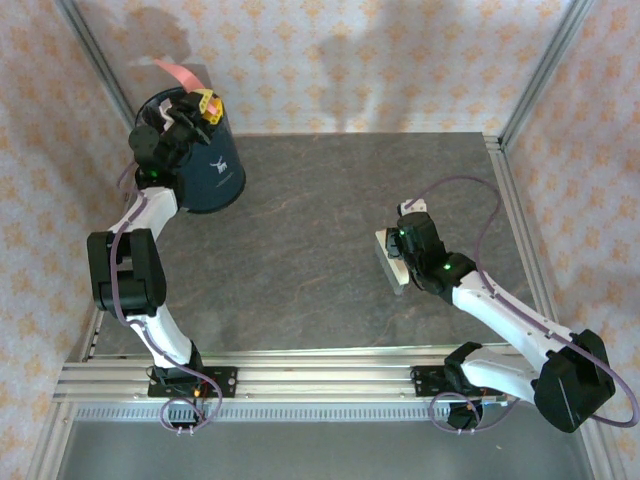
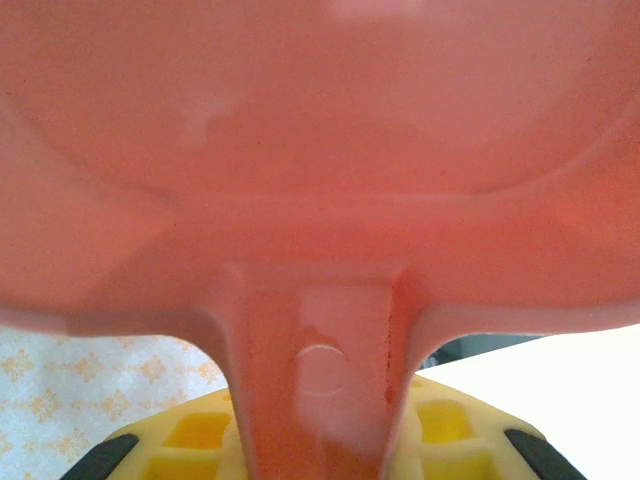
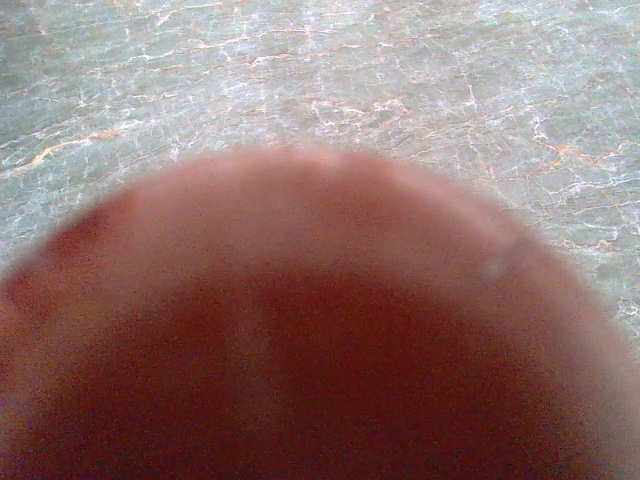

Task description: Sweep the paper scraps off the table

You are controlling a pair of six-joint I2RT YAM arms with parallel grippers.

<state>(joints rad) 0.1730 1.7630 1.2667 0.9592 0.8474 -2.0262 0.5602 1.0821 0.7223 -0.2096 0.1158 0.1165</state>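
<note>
My left gripper [image 1: 203,104] is shut on the handle [image 2: 320,380] of a pink dustpan [image 1: 178,72], which it holds tipped up over a dark blue bin [image 1: 210,165] at the table's far left corner. In the left wrist view the dustpan's pan [image 2: 320,150] rises above the yellow fingers [image 2: 190,440]. On the right, my right gripper [image 1: 408,240] is shut on a brush [image 1: 390,262] whose pale bristles are held above the table [image 1: 300,240]. A blurred red-brown brush handle [image 3: 320,350] sits close in front of the right wrist camera. The paper scraps are out of view.
Silver rails [image 1: 300,380] edge the table in front, and upright posts [image 1: 100,70] stand at the far corners. Patterned walls close in the back and sides. Grey stone surface [image 3: 300,70] lies ahead of the brush.
</note>
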